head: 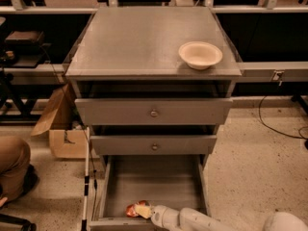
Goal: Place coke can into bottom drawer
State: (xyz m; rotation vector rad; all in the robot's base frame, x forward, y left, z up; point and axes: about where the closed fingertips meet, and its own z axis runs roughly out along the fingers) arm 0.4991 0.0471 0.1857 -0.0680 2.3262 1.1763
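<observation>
The white arm's two-finger gripper [141, 210] reaches low inside the open, deep grey metal bottom drawer [154, 182]; the small red coke can [130, 210] lies right at the gripper's tip, within the drawer walls; whether the gripper clamps it, I cannot tell; delivery looks nearly done; withdrawal remains.

the coke can [131, 210] was red, and the pale cream gripper [143, 210] on its white arm [192, 219] sat right beside it at the front of the plain grey bottom drawer [154, 182]. the cabinet [144, 37] was a dull grey all over, with a cream bowl [200, 55] on top. a brown cardboard box [62, 129] stood on the speckled beige floor [250, 148].
</observation>
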